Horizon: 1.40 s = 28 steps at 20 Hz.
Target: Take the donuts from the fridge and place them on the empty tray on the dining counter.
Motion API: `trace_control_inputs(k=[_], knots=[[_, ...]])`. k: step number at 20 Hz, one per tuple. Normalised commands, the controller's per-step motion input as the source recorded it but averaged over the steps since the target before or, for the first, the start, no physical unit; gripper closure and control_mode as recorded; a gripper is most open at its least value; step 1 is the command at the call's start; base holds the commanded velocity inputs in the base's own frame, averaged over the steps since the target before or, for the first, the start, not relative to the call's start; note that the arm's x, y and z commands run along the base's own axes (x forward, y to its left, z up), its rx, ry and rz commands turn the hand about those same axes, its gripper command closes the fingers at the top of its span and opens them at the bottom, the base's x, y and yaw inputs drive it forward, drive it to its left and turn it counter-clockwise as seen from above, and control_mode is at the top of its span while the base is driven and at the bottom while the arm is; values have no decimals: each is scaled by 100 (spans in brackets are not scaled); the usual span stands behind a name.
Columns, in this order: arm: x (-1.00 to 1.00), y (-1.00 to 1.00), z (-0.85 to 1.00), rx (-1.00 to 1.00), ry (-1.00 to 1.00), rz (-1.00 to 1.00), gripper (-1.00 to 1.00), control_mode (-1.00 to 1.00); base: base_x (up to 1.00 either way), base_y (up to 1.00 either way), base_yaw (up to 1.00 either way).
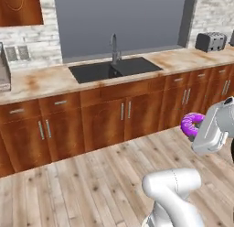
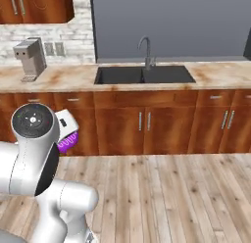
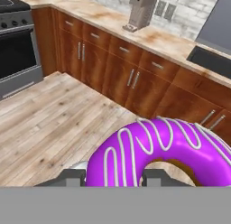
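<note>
Donut (image 3: 155,153) number one, purple-iced, sits clamped in the gripper (image 3: 110,178) above the wooden floor before the sink counter (image 1: 55,79), so the pick looks done, while carrying it to the tray and fetching the second one remain.

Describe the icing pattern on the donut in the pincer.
Glossy purple icing with thin white zigzag stripes on the ring donut; the hand view shows it best.
</note>
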Motion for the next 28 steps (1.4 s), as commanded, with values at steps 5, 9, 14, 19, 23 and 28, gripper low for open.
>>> trace_control_inputs(k=[5,9,14,19,23,28], knots=[[0,0,0,0,0,0,100,100,-25,-37,-70],[0,0,0,0,0,0,100,100,-18,-37,-70],[0,0,0,0,0,0,100,100,-14,-34,-71],[0,0,0,0,0,0,100,100,-11,-35,-69],[0,0,0,0,0,0,100,100,-14,-35,-69],[0,0,0,0,0,0,100,100,-13,-35,-68]])
